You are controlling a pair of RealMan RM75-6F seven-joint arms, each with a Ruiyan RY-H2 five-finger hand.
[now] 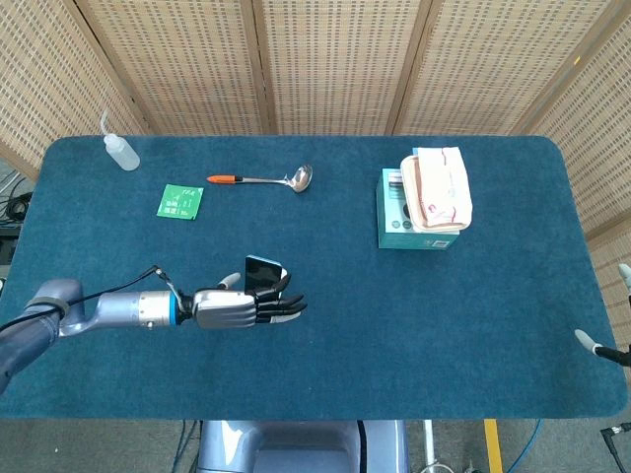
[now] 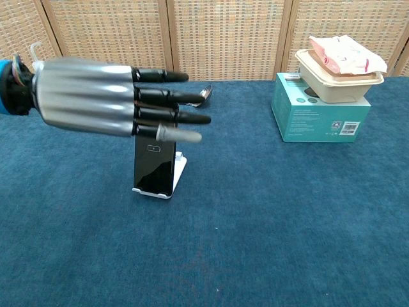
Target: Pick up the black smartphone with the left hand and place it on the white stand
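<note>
The black smartphone (image 2: 154, 164) stands upright, leaning back on the white stand (image 2: 176, 174) on the blue table. From the head view the smartphone (image 1: 262, 272) is just beyond my left hand (image 1: 240, 308). My left hand (image 2: 102, 97) is open, fingers stretched straight out, nearer the camera than the phone and holding nothing. It covers the phone's top edge in the chest view. Of my right hand only a small part (image 1: 595, 344) shows at the far right edge of the head view; its state is unclear.
A teal box (image 1: 409, 219) with a food tray and pink-white packet (image 2: 339, 64) on top stands at the right. A spoon (image 1: 261, 179), a green sachet (image 1: 180, 200) and a squeeze bottle (image 1: 120, 150) lie at the back left.
</note>
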